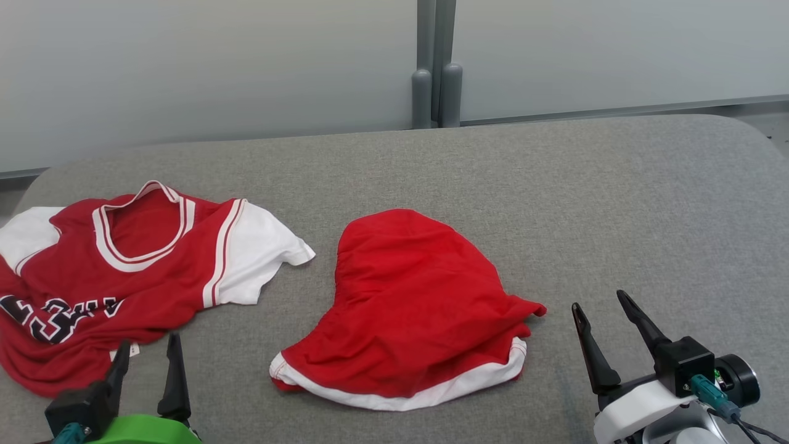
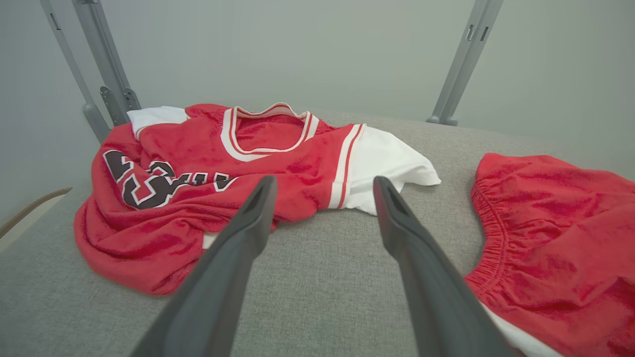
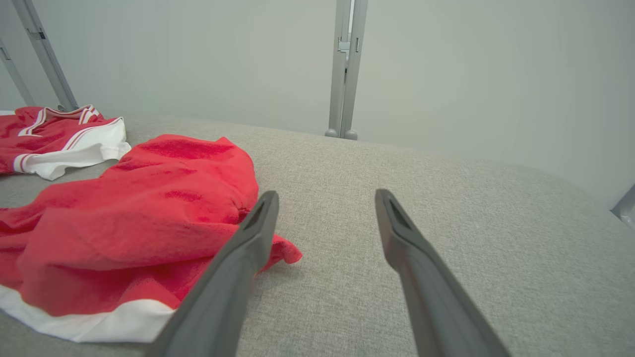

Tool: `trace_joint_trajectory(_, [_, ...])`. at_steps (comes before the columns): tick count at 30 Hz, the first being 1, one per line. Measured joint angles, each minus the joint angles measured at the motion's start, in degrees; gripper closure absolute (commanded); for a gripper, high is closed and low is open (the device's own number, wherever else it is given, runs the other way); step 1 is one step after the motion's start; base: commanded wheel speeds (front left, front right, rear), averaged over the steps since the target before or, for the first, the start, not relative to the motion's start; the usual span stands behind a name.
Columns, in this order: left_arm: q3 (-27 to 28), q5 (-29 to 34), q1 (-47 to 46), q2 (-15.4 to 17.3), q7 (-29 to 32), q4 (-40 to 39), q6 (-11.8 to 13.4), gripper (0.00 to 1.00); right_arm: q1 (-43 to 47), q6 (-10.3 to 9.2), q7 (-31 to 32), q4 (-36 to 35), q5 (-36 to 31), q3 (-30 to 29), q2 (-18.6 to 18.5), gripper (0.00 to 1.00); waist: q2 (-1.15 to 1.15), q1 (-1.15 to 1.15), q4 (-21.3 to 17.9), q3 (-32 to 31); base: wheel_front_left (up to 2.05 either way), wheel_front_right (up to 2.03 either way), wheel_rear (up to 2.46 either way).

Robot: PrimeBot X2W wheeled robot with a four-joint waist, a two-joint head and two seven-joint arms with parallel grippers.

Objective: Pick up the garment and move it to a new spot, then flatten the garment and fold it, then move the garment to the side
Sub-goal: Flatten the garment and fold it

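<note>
Two garments lie on the grey padded table [image 1: 616, 203]. A crumpled red-and-white jersey [image 1: 123, 271] [image 2: 208, 173] with black lettering sits at the left. Red shorts [image 1: 413, 308] [image 2: 555, 228] [image 3: 129, 218] with a white hem are bunched in the middle. My left gripper [image 1: 149, 341] [image 2: 323, 179] is open at the lower left, fingers just short of the jersey's near edge, holding nothing. At the lower right my right gripper [image 1: 599, 300] [image 3: 326, 193] is open over bare table, just right of the shorts' corner.
A pale wall panel with grey upright posts [image 1: 436, 68] runs behind the table. The table's rounded far corners [image 1: 752, 132] show at left and right. Bare grey surface stretches to the right of the shorts.
</note>
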Motion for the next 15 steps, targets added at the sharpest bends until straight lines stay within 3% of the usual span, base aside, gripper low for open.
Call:
trace_joint_trajectory(8, [7.66, 8.51, 1.99, -5.55, -0.07, 2.57, -5.66, 0.00, 0.80, 0.00, -0.04, -0.55, -1.14, -2.18, 1.49, 0.00, 0.00, 0.00, 1.03, -1.41, 0.00, 0.00, 0.00])
trace_joint_trajectory(15, [15.40, 14.59, 4.94, -8.50, -0.07, 2.14, -14.25, 0.00, 1.43, 0.00, -0.04, -2.35, -1.49, -4.54, 2.13, 0.00, 0.00, 0.00, -0.11, -1.50, 0.00, 0.00, 0.00])
